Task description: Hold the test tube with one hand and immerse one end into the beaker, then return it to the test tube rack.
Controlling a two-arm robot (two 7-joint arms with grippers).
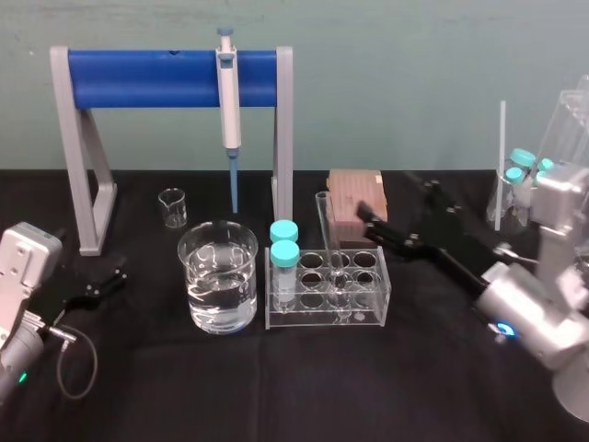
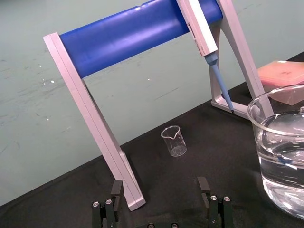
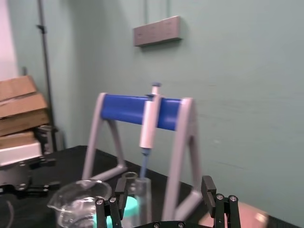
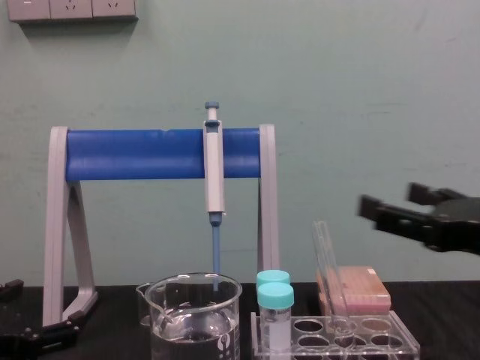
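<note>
Jaws of the right hand (image 1: 396, 204) are spread wide and grasp nothing. This black two-fingered gripper on a silver wrist hangs above the black-clothed worktop (image 1: 276, 387), to the right of the rack, tips pointing toward it but apart from the tube. The long, slim, uncapped clear glass test tube (image 1: 327, 238) stands in a hole near the middle of the low clear plastic test tube rack (image 1: 368, 318). It is tilted, its open top leaning left toward the stand's right leg. Two shorter tubes with teal screw caps (image 1: 284, 241) sit in the rack's left column. The wide clear glass beaker (image 1: 191, 262), with a spout and partly filled with clear liquid, stands just left of the rack. A small glass beaker (image 1: 172, 207) sits farther back. A white pipette (image 1: 228, 101) with a blue tip hangs from the grey stand's blue bar (image 1: 147, 78). A pink box (image 1: 354, 195) lies behind the rack. The left hand (image 2: 160, 190) rests low at the worktop's left, near the stand's left leg, jaws released and empty.
</note>
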